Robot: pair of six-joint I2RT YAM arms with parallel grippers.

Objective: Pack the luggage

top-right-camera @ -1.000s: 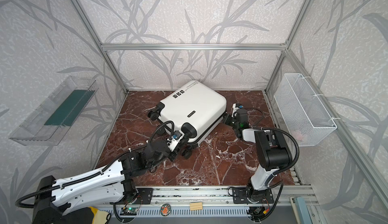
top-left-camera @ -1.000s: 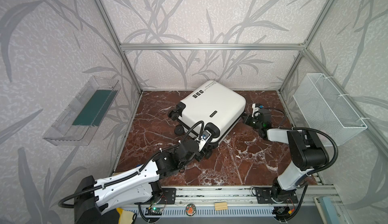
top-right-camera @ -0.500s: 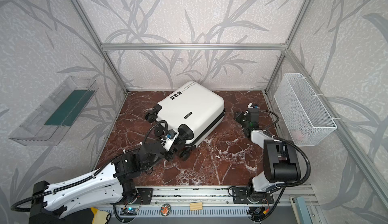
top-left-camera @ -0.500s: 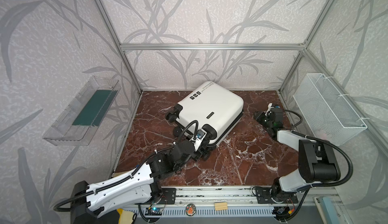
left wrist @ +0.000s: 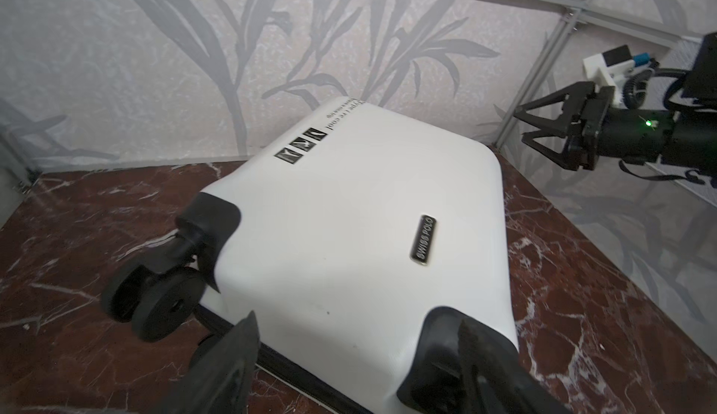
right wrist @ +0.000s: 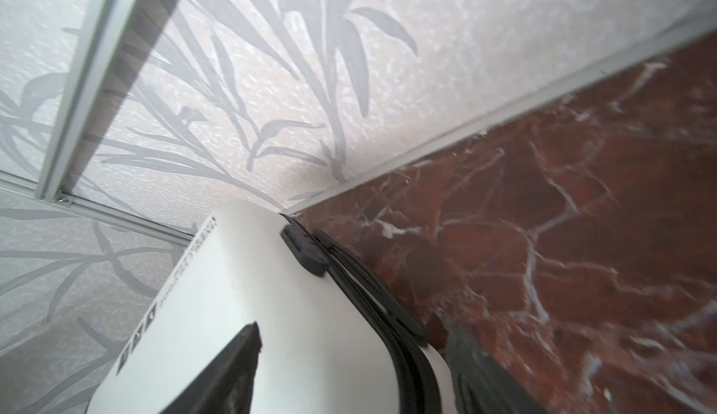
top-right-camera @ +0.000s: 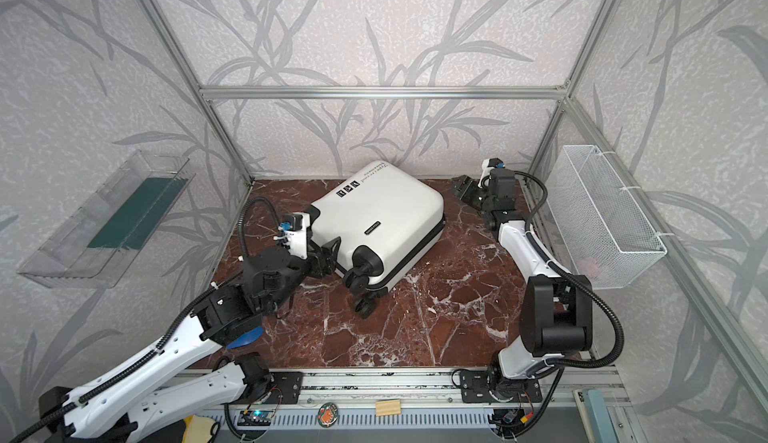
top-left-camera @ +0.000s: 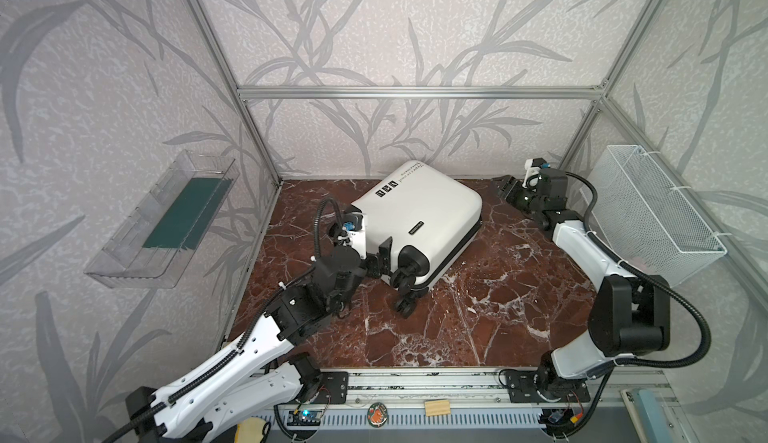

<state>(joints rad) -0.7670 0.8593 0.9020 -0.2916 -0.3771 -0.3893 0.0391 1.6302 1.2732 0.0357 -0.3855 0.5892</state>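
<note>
The luggage (top-left-camera: 419,220) (top-right-camera: 382,216) is a small white hard-shell suitcase. It lies flat and closed on the red marble floor, with its black caster wheels (top-left-camera: 405,274) toward the front. My left gripper (top-left-camera: 380,256) (top-right-camera: 326,254) (left wrist: 355,321) is open at the wheel end. Its fingers are in the air by the white shell (left wrist: 349,218) beside a black wheel housing. My right gripper (top-left-camera: 507,185) (top-right-camera: 463,185) (right wrist: 353,328) is open near the back right corner, apart from the suitcase. The right wrist view shows the black zipper seam (right wrist: 372,303) and the handle mount.
A clear plastic tray (top-left-camera: 166,220) holding a dark green sheet hangs on the left wall. A white wire basket (top-left-camera: 656,212) hangs on the right wall. A small wooden block (top-left-camera: 437,407) lies on the front rail. The back wall stands just behind the suitcase.
Both grippers have opened. The right gripper has drawn back from the suitcase's right side to the back right corner. The left arm has risen, and the suitcase has shifted slightly left.
</note>
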